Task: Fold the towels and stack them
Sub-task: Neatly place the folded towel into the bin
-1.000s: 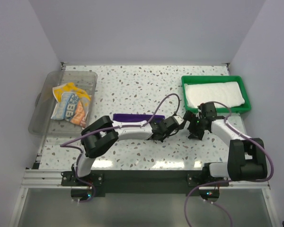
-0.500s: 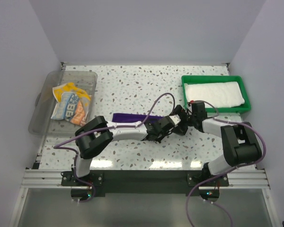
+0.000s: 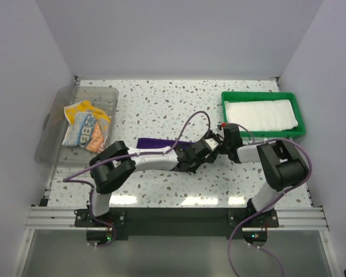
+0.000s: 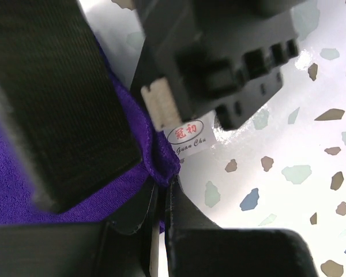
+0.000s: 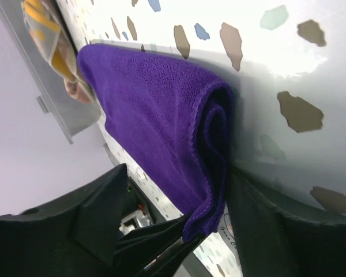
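The deep purple towel [image 3: 155, 143] lies folded on the speckled table, left of centre. My left gripper [image 3: 197, 156] is at its right end, and in the left wrist view that gripper [image 4: 164, 184] is shut on the purple towel's [image 4: 6, 173] corner beside a white label [image 4: 189, 135]. My right gripper [image 3: 214, 143] faces it from the right. In the right wrist view the right gripper [image 5: 179, 173] is open, its jaws either side of the purple towel's [image 5: 155, 115] folded end. The white towel [image 3: 262, 114] lies in a green tray [image 3: 259, 95]. The lettered towel [image 3: 86, 128] sits crumpled in a clear bin [image 3: 46, 151].
The green tray stands at the back right and the clear bin along the left edge. Both arms and their purple cables [image 3: 193, 121] crowd together at mid-table. Walls close the table in on the left, back and right.
The right gripper has swung left from near the tray to the purple towel's right end, its jaws narrowing. The left gripper has kept its grip and shifted slightly left.
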Available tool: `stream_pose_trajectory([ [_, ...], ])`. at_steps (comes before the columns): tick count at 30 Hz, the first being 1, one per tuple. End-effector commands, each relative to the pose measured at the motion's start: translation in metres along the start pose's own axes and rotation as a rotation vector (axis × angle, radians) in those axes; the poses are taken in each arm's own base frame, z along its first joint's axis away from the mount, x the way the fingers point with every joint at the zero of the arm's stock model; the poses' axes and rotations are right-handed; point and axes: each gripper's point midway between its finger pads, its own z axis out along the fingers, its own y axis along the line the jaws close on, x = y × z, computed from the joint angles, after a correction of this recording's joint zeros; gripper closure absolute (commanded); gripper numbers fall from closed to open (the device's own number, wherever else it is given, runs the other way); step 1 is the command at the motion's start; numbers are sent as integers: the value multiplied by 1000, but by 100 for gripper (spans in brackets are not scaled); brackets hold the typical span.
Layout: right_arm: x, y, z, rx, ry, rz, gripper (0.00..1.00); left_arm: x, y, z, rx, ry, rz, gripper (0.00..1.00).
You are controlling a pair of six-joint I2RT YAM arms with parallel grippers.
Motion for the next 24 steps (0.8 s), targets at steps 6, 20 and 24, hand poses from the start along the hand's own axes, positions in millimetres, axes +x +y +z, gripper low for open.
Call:
stream_pose_trajectory([
  [6,21,-56,14,183,48,39,63,-43,-6,-18,39,-112,-71,100],
  [20,-16,-35,-8,354,4,-194,100,-63,24,-54,-2,-176,-152,14],
  [24,-40,-22,-19,426,-23,-282,100,-72,47,-75,-11,-214,-220,0],
])
